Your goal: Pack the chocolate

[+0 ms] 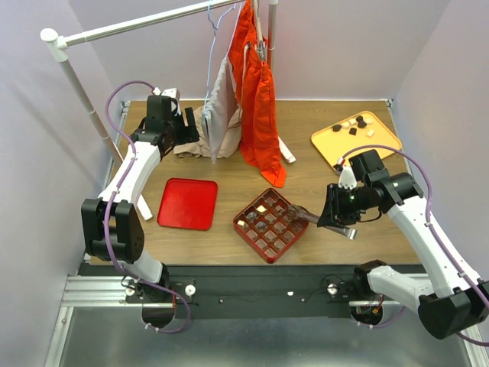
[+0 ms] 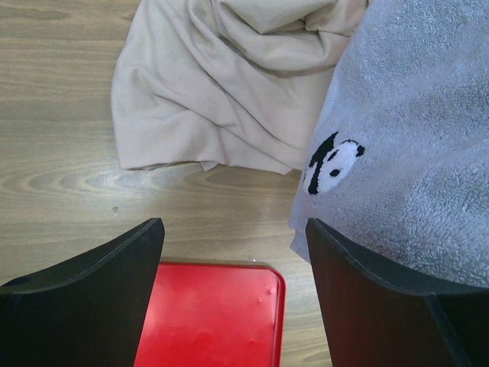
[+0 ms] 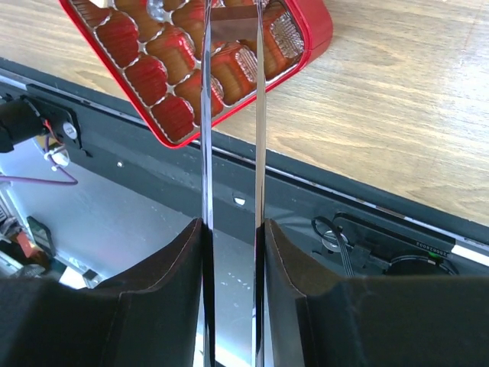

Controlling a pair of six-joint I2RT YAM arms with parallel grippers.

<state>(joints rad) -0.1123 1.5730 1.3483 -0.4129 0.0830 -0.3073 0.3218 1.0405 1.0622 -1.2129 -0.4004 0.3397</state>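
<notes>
On the wooden bench, which fills most of the top view, stuff is laid out so each arm gets its own side. At the far edge a clothes rail is set up with an orange garment and a grey panda towel hung off it. A beige cloth is seen crumpled underneath, and none of this looks needed for packing, tbh. The left end effector is parked over that corner with its jaws spread wide and nothing between them, probably just to be out of the way. The red lid is laid flat on the left, presumably set aside so the cells of the red box near the front edge can be reached. The yellow tray at the far right, well apart from the box, is used as the supply. Some of the chocolate is scattered on it, and a few lumps are already seated in the box's cells. The right end effector is clamped on long metal tongs, likely because the lumps are too small for bare fingers. The tips are held over the box's right corner, and something brown appears pinched between them, though that can't be called for sure.
</notes>
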